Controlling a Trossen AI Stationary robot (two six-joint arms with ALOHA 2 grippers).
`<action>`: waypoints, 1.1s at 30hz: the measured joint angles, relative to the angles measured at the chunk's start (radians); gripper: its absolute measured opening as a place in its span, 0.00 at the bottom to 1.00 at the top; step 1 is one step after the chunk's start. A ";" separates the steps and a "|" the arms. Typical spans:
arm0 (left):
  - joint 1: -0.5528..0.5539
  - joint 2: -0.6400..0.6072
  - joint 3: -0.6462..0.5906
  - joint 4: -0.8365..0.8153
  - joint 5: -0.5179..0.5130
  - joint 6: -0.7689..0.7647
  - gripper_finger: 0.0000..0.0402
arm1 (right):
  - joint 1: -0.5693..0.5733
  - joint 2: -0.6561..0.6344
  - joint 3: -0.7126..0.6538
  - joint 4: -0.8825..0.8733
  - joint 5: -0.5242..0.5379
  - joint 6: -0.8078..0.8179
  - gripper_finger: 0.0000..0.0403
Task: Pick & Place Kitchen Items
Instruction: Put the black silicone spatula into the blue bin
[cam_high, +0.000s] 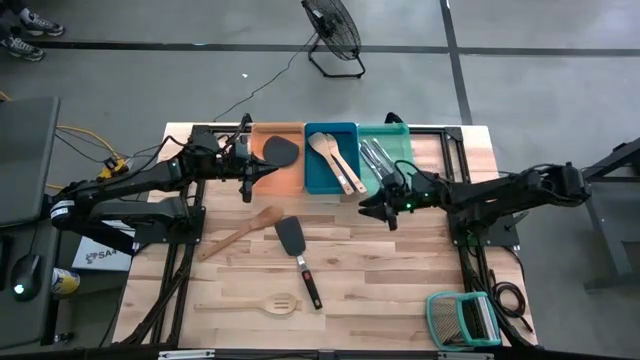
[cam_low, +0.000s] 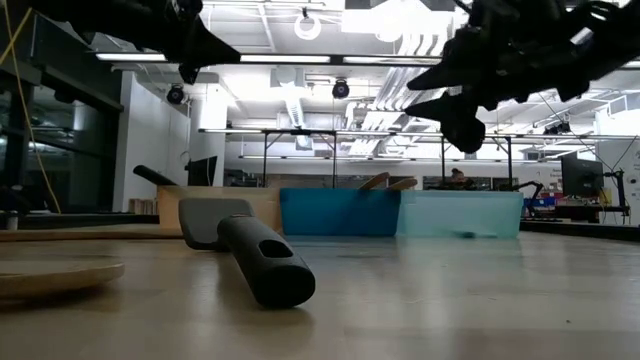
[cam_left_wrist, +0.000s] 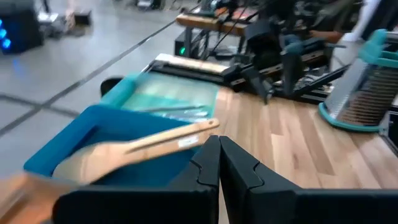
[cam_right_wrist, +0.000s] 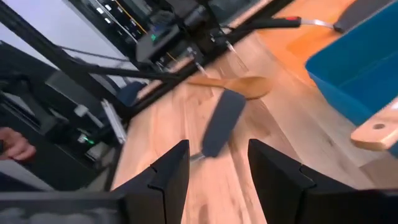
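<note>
From above we see the pale wooden table (cam_high: 400, 280) with three rectangular trays lined up along its far edge: an orange tray (cam_high: 262, 170), a blue tray (cam_high: 320, 180) and a teal tray (cam_high: 395, 140).

The left gripper (cam_high: 247, 190) hangs over the near edge of the orange tray, and in its wrist view its two dark fingers (cam_left_wrist: 239, 171) are pressed together, closed on nothing.

The right gripper (cam_high: 385, 212) hovers above the table just in front of the teal tray; we see its jaws standing apart with bare wood between them, nothing held.

Now the kitchen items. A black spatula head (cam_high: 282, 150) lies in the orange tray. Two pale wooden spoons (cam_high: 335, 160) rest in the blue tray, handles reaching toward its near edge. Slim silver metal cutlery (cam_high: 372, 155) lies in the teal tray.

Out on the table, a long pale wooden spoon (cam_high: 240, 233) lies diagonally, and just beside it a black spatula with a black and red handle (cam_high: 298, 255). Nearer the front edge we find a pale wooden slotted spoon (cam_high: 268, 304). A teal-framed wire grater (cam_high: 463, 318) sits at the front right corner, well apart from everything.
</note>
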 joint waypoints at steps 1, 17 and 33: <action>0.000 0.000 0.000 -0.013 -0.010 -0.011 0.00 | 0.005 -0.004 -0.021 0.038 0.001 0.008 0.39; 0.000 0.000 -0.001 -0.086 -0.025 -0.112 0.00 | 0.048 -0.125 -0.240 0.257 0.074 0.020 0.39; 0.000 0.000 -0.001 -0.101 -0.023 -0.112 0.00 | 0.048 -0.268 -0.353 0.291 0.022 0.020 0.39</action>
